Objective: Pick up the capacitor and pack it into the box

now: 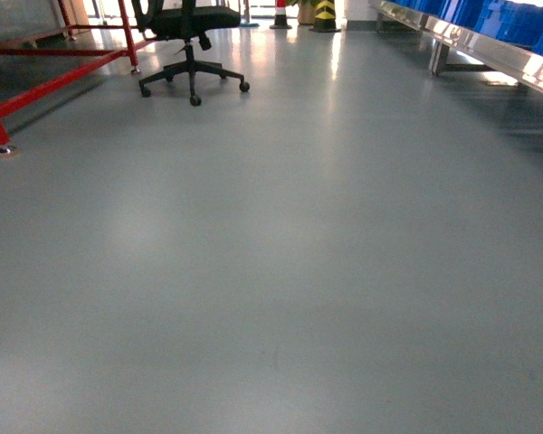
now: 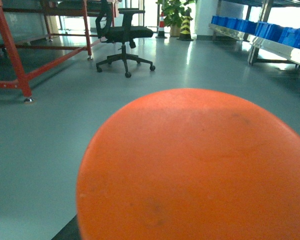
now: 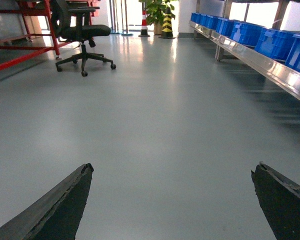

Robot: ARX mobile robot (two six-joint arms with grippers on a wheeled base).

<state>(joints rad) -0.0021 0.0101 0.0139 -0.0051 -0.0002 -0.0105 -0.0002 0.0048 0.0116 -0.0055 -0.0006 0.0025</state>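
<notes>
The capacitor (image 2: 200, 170) fills the lower part of the left wrist view as a big bright orange rounded face, very close to the camera. It sits where my left gripper's jaws are and hides them; only a dark sliver of one finger (image 2: 65, 232) shows at its lower left. My right gripper (image 3: 172, 167) is open, its two dark fingertips wide apart over bare grey floor with nothing between them. The box is out of view. Neither gripper shows in the head view.
A black office chair (image 1: 188, 36) stands ahead on the left beside a red metal frame (image 1: 36, 86). A steel shelf carrying blue bins (image 3: 262, 32) runs along the right. Striped cones (image 1: 324, 14) and a potted plant (image 2: 176, 12) stand at the far end.
</notes>
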